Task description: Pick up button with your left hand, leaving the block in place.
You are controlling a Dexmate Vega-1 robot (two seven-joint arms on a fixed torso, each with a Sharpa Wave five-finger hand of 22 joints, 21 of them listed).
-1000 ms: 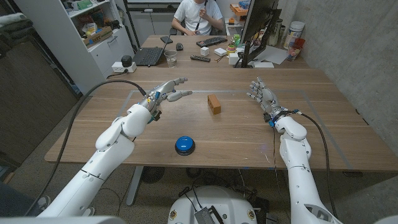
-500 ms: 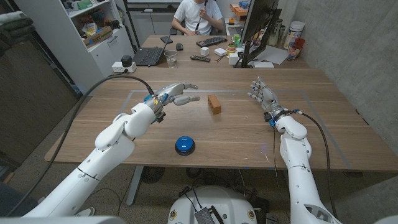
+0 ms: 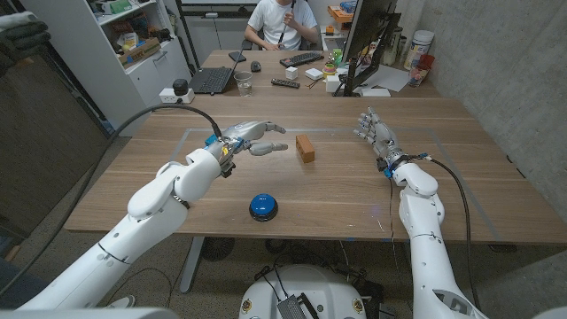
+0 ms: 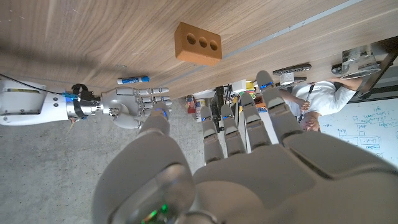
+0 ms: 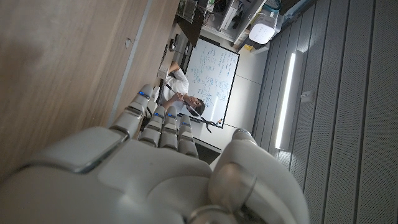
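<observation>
So my left hand [image 3: 252, 138] was open, fingers spread and stretched out, holding nothing, hanging over the wooden table [image 3: 159, 177] up around 11 o'clock from the middle of the tabletop. Its fingertips [image 3: 282, 147] were aimed at the small orange-brown wooden block with three holes [image 3: 305, 148], which sat just beside them at roughly 3 o'clock from the hand. Problem was, I wanted the round blue plastic button on its black base [image 3: 263, 207], and that was well apart from the hand, down near the table's front edge at about 5 o'clock from it.

My worry: the hand was pointed at the wrong thing. If I'd kept reaching that way I'd likely have nudged or knocked the block, which was supposed to stay put. In the left wrist view the block [image 4: 198, 43] looked dead ahead of the fingers [image 4: 249, 118].

The button was round, so no real long axis; it sat upright, dome facing up. The block's long axis ran roughly 12 to 6.

My right hand [image 3: 376, 136] was over by 2 o'clock, fingers apart, empty.
</observation>
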